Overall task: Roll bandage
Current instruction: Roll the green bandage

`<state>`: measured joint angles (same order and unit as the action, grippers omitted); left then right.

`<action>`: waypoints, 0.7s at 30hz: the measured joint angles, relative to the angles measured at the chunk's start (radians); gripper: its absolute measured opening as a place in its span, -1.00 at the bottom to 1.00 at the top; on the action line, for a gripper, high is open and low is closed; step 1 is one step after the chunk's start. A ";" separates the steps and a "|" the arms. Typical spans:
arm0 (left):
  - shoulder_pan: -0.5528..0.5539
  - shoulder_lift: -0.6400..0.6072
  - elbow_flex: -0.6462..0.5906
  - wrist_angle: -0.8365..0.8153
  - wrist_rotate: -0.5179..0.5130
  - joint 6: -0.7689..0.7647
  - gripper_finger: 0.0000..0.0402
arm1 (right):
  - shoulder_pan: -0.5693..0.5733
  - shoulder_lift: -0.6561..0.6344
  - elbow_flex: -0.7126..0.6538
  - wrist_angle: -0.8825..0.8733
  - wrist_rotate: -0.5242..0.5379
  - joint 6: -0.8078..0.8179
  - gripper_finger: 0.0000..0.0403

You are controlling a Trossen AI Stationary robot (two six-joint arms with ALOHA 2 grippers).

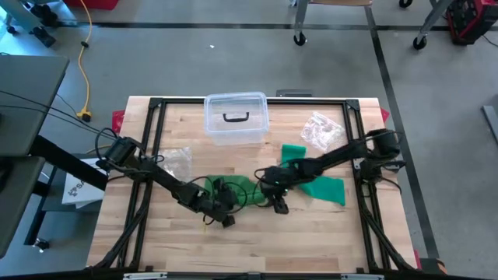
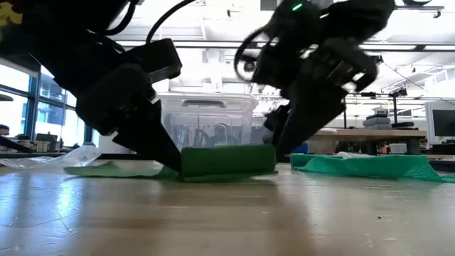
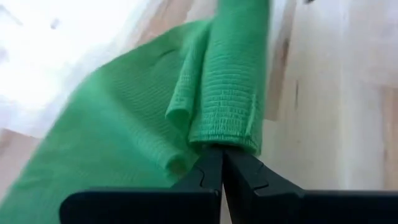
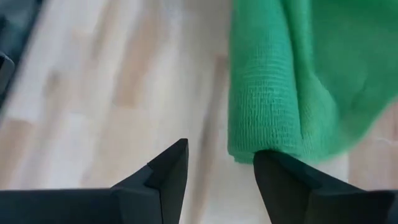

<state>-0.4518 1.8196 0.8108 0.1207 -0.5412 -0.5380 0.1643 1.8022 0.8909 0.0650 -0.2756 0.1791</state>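
Left gripper [image 1: 226,220] clenched at green bandage's [image 1: 299,180] rolled end, right gripper [image 1: 278,205] released beside it, on wooden tabletop [image 1: 311,241]; clear lidded container [image 1: 236,118] at far edge, contents unclear.

In the low view, both arms run off the picture at twelve o'clock, and the clear plastic box [image 2: 206,121] stands partly hidden behind the rolled green bandage [image 2: 227,160]. From above, the bandage's middle [image 1: 241,187] shows between the two grippers.

Two black jointed arms [image 1: 159,175] with looping black cables and wedge-shaped fingers [image 4: 165,168]
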 joint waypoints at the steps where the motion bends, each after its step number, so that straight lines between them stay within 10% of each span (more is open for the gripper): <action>1: 0.003 -0.010 0.000 -0.017 -0.001 0.013 -1.00 | 0.018 -0.017 -0.035 0.060 0.025 0.032 -0.16; 9: 0.014 -0.149 0.002 -0.258 0.047 -0.025 -1.00 | 0.161 -0.052 -0.178 0.232 0.289 0.207 -0.16; 21: 0.003 -0.078 0.002 -0.107 0.133 -0.053 -1.00 | 0.215 -0.010 -0.180 0.299 0.463 0.214 -0.16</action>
<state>-0.4489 1.7420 0.8127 0.0134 -0.4079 -0.5915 0.3794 1.7926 0.7108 0.3641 0.1877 0.3927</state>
